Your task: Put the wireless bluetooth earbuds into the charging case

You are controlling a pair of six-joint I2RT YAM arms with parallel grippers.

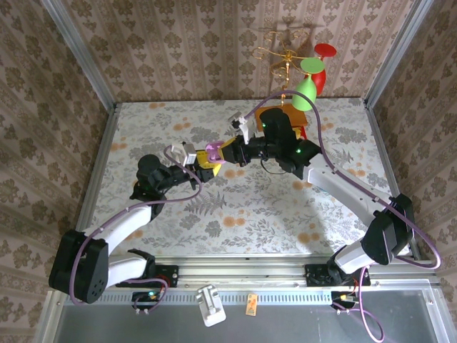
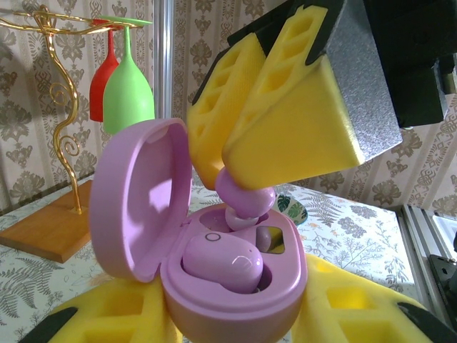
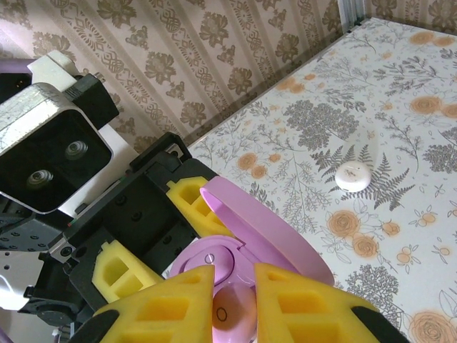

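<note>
Left arm (image 1: 121,225) and right arm (image 1: 343,182) angled inward, left gripper (image 1: 208,164) clamped on open lilac charging case (image 2: 235,300), right gripper (image 3: 234,287) pinching an earbud (image 2: 246,196) above it

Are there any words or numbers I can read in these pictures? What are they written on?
No words or numbers can be read anywhere.
Small ring mark, not a letter: on the seated earbud in the charging case.
Tiny tan tag by the table's near edge: too small to read.
</note>
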